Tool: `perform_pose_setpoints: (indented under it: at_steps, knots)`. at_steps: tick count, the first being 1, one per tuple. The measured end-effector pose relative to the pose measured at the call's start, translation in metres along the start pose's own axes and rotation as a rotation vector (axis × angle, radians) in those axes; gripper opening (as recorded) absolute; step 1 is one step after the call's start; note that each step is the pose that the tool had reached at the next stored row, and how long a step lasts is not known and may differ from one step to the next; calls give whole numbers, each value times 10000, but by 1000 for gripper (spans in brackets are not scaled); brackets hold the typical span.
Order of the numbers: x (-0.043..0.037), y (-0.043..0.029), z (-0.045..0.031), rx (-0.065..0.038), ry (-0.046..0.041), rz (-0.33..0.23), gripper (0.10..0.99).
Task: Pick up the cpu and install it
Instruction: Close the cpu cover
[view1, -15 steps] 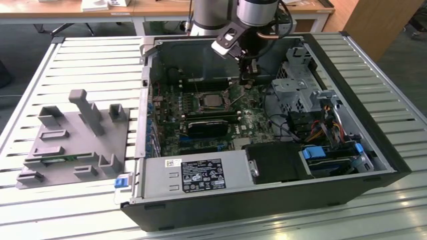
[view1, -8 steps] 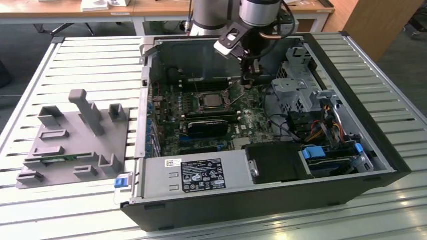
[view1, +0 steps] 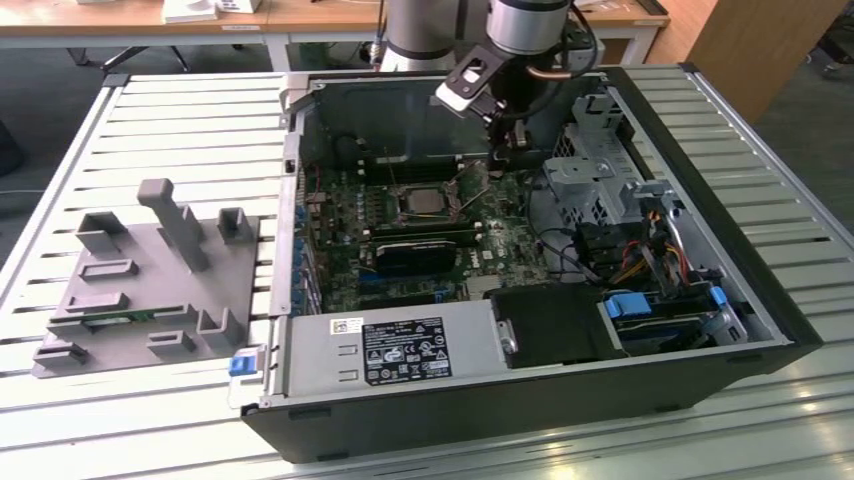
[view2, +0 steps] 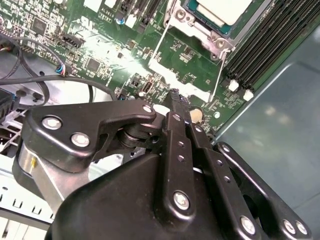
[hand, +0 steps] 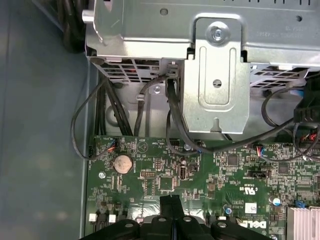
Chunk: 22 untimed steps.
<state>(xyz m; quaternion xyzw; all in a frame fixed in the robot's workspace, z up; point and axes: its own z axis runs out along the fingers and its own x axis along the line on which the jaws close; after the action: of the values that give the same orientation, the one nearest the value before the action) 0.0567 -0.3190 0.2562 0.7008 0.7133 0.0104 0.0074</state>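
On the slatted table (view1: 160, 120), inside the open computer case (view1: 534, 420), the cpu (view1: 430, 200) already sat in its motherboard socket (view2: 202, 31), retention lever (view2: 218, 75) apparently unlatched, my gripper (view2: 175, 96) closed empty just beside it.

The gripper (view2: 175, 97) is matt black, set with shiny metal screws (view2: 181, 200). Beyond its tips, the cpu (view2: 220, 10) shows a smooth, pale metal top on the glossy green motherboard (view2: 107, 47).

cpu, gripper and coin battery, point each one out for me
cpu (view2: 222, 7), second wrist view, its silver top
gripper (view2: 175, 95), second wrist view, where the shut fingers meet
coin battery (hand: 122, 162), first wrist view, its round face
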Motion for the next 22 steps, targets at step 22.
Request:
perform_pose_setpoints:
  at_steps: [22]
  knots:
    - [1,55,104,116,2,0,106]
